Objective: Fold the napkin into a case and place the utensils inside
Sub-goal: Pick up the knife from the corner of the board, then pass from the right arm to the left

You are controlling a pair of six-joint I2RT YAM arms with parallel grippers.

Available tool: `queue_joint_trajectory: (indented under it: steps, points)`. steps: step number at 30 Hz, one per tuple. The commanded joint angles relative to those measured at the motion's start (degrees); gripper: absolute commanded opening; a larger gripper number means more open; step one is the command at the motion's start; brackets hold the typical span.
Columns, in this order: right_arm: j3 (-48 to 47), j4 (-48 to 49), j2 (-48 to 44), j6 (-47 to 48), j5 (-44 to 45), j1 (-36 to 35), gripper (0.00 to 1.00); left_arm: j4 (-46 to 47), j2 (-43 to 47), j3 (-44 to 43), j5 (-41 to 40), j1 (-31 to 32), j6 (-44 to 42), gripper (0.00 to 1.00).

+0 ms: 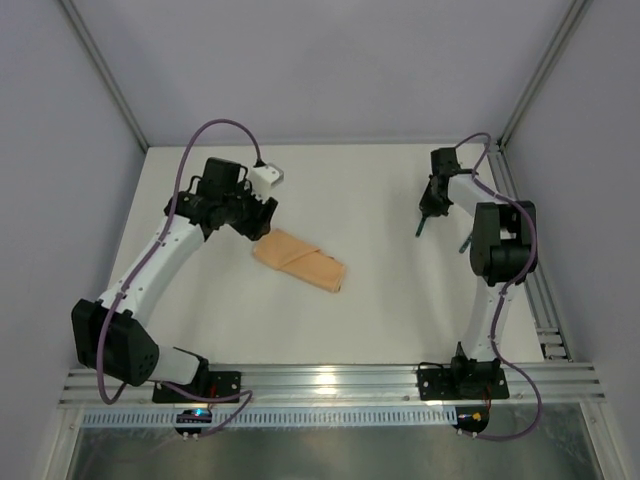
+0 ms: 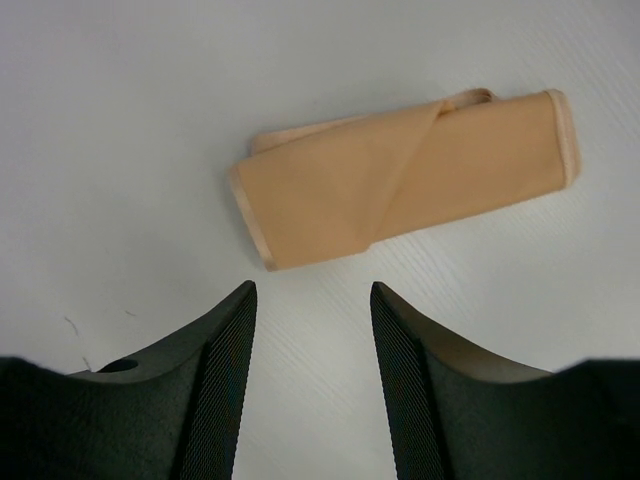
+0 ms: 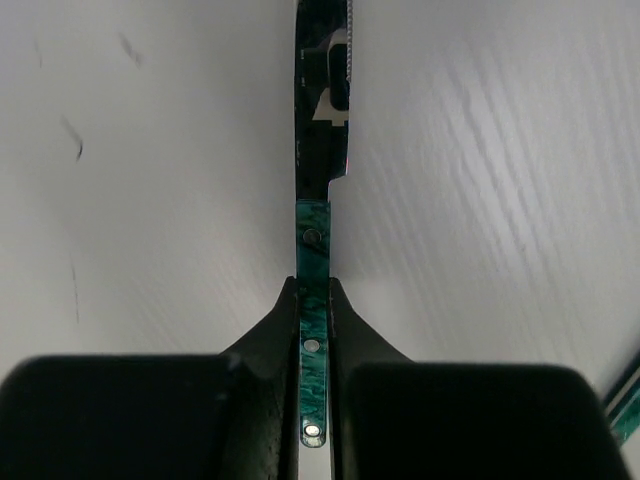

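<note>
The peach-orange napkin lies folded into a flat case in the middle of the table. My left gripper hovers just off its upper-left end, open with only bare table between its fingers. At the far right my right gripper is shut on the teal handle of the knife. Its serrated silver blade points straight ahead over the table. In the top view the knife sticks out below the gripper. A second teal-handled utensil lies beside the right arm, partly hidden by it.
The right arm's upper link stands close to the second utensil. A metal rail runs along the table's right edge and another along the near edge. Enclosure walls close in the back and both sides.
</note>
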State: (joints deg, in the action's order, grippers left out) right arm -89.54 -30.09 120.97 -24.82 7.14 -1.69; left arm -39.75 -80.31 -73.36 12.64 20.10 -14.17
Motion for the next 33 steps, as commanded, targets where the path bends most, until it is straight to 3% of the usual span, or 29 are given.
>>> queue_joint_trajectory:
  steps: [1,7,10,17,25,33]
  points:
    - [8.13,6.95,-16.05,-2.16,0.41,-5.23,0.04,-11.89,1.65,-4.23,10.46,-0.15,-4.63,0.51]
    - [21.50,17.32,-36.64,-11.99,7.01,-24.47,0.04,-16.59,5.34,-3.46,15.39,0.03,-6.13,0.49]
    - [26.51,25.67,-42.19,-20.07,11.91,-34.12,0.04,-17.73,7.62,-3.98,17.85,0.12,-5.43,0.50]
    - [27.23,41.76,-42.23,-31.34,20.63,-49.17,0.04,-13.62,13.16,-3.02,20.40,0.64,-1.40,0.62]
    - [24.32,44.59,-38.88,-33.45,24.06,-55.34,0.04,-5.52,13.34,0.06,22.43,0.73,6.96,0.67]
    - [23.97,46.17,-38.35,-34.60,23.19,-56.75,0.04,-3.67,11.14,0.33,18.48,0.73,8.46,0.57]
